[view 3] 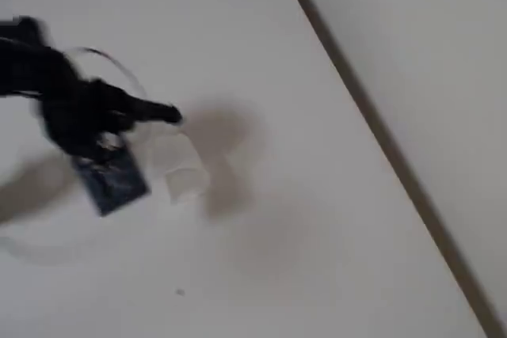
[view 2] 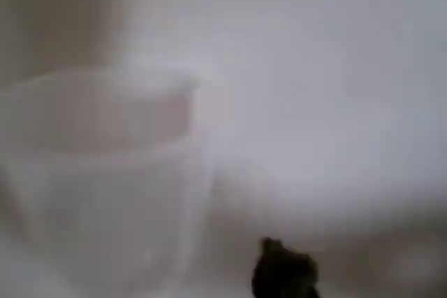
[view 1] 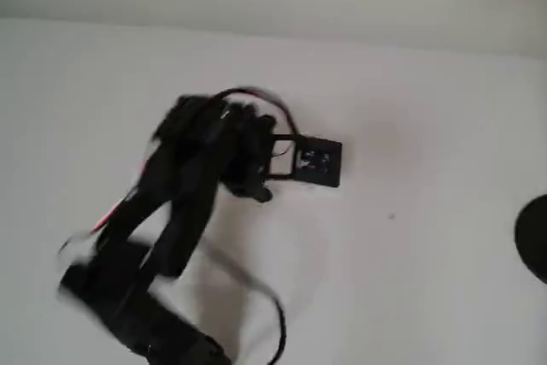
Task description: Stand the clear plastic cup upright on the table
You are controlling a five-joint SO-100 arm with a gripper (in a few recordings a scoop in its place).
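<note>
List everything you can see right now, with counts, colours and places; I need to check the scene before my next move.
clear plastic cup: one, colourless, on the table beside the claw; orientation too blurred to tell.
table: one, white, under everything.
dark round object: one, black, cut off at the overhead view's right edge.
small speck: one, dark, on the table right of the arm in the overhead view.
arm: one, black, with cables.
claw: one, black, by the cup; opening unclear.
</note>
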